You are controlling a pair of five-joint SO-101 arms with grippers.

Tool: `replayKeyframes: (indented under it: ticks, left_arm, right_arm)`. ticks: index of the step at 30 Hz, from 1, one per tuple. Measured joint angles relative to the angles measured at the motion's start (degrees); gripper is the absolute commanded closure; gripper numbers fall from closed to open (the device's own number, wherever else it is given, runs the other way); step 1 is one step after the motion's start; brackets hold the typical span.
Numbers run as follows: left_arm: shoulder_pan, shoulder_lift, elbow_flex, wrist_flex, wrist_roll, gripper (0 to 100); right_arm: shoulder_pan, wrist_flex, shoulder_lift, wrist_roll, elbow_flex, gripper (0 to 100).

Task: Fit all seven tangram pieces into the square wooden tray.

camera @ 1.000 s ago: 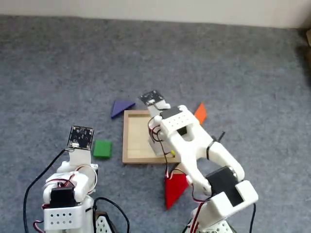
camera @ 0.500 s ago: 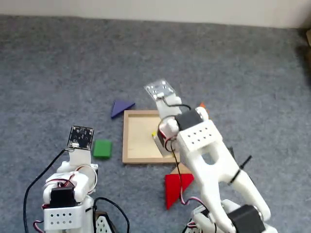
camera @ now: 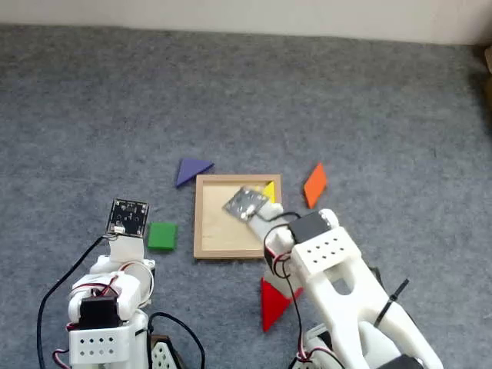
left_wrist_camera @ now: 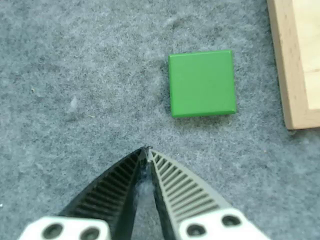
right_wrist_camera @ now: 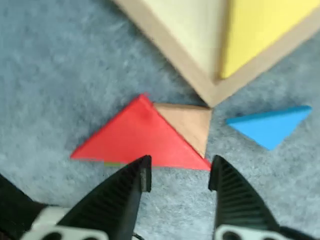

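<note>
While the right gripper (right_wrist_camera: 180, 172) hangs released, jaws wide and holding nothing, its fingertips sit over the long edge of the red triangle (right_wrist_camera: 135, 137). This triangle lies flat on the carpet (camera: 384, 115), just near of the tray (camera: 201, 219) and its near-right corner. Its long edge runs from near-left to far-right, and its square corner points far-left. The left gripper (left_wrist_camera: 146, 152) is clenched on nothing, tips aimed at the green square (left_wrist_camera: 202, 83) left of the tray

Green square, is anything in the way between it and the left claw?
No, nothing visible. Just bare grey carpet lies between the shut left gripper and the green square, and the same between the square and the wooden tray.
</note>
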Motion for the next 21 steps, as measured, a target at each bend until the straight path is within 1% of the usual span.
replayKeyframes:
  ticks: [4,6,11,13,17,21]
  left_arm:
    - [0.0,0.0,0.0,0.0,0.0,99]
    - [0.0,0.0,0.0,0.0,0.0,99]
    - [0.0,0.0,0.0,0.0,0.0,99]
    - [0.0,0.0,0.0,0.0,0.0,99]
    - [0.0,0.0,0.0,0.0,0.0,99]
    - [0.0,0.0,0.0,0.0,0.0,99]
  right_arm:
    - [0.0,1.76,-1.41,6.42,1.76,62.5]
    - [0.0,2.99,-1.41,8.88,2.02,59.6]
    - [0.0,3.6,-1.41,15.91,5.71,59.4]
    - [-1.58,2.73,-1.41,18.02,8.18,59.4]
    - [-6.42,-2.2,-1.41,18.99,13.01,59.4]
    - [-10.2,-6.59,-1.41,19.25,14.68,59.4]
